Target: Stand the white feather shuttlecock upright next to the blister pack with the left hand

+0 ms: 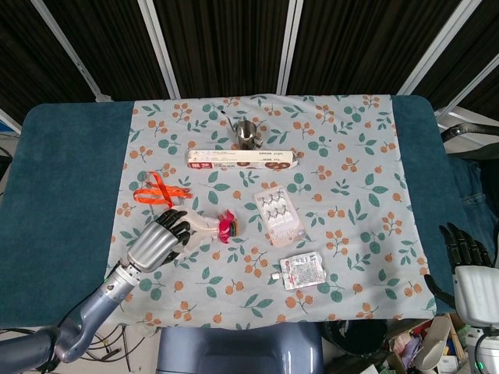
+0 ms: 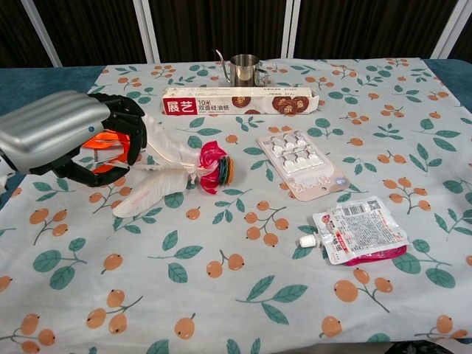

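Floral cloth holds box (image 2: 240,99) reading "展艺 10米"; left robot hand (image 2: 70,136) curled at shuttlecock (image 2: 173,173), grip unclear

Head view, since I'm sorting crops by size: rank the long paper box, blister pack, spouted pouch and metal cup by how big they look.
Largest to smallest:
1. Long paper box
2. Blister pack
3. Spouted pouch, close to the blister pack, so that order is unsure
4. Metal cup
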You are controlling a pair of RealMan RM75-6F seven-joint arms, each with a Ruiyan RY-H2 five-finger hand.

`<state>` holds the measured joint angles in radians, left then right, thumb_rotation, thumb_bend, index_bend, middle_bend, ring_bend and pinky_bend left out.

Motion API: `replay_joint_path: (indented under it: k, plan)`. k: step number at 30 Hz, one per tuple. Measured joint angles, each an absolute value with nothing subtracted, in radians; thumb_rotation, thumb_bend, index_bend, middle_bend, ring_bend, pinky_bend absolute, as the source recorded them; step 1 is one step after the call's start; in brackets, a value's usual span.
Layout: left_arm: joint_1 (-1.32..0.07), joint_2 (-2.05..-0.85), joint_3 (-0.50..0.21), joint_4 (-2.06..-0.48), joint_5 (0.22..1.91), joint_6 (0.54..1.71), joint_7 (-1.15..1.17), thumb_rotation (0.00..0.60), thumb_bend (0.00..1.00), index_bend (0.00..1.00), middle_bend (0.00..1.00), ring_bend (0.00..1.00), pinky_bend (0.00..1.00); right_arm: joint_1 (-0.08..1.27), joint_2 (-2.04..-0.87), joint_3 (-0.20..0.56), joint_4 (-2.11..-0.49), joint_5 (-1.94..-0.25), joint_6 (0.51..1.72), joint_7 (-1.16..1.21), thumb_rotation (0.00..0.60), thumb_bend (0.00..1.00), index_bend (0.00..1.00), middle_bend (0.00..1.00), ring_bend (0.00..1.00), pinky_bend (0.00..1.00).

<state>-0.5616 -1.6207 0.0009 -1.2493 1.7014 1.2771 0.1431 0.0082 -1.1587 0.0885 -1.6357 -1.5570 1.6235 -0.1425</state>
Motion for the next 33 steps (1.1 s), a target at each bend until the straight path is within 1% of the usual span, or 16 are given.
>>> replay_joint_path:
  k: [10, 18, 27, 33]
  plan:
    - [-0.596, -1.616, -0.022, -1.251, 1.706, 1.255, 0.174, 0.600, 0.44, 0.58, 0.37, 0.17, 0.21, 0.009, -1.160, 0.088, -1.636, -1.556, 1.621, -0.144, 0.600, 0.13, 0.06, 0.05, 0.10, 0.16]
    - [-0.654, -1.601, -0.063, -1.299, 1.714, 1.216, 0.255, 0.600, 0.44, 0.58, 0.37, 0.17, 0.21, 0.010, -1.161, 0.089, -1.636, -1.555, 1.620, -0.144, 0.600, 0.13, 0.06, 0.05, 0.10, 0.16]
    - [-0.735, -1.571, -0.125, -1.394, 1.700, 1.124, 0.398, 0.600, 0.44, 0.59, 0.36, 0.17, 0.21, 0.011, -1.162, 0.087, -1.636, -1.556, 1.617, -0.146, 0.600, 0.14, 0.06, 0.05, 0.10, 0.16]
    - [-0.793, -1.562, -0.168, -1.461, 1.664, 1.034, 0.513, 0.600, 0.43, 0.58, 0.36, 0.17, 0.21, 0.012, -1.164, 0.085, -1.636, -1.558, 1.615, -0.151, 0.600, 0.13, 0.06, 0.05, 0.10, 0.16]
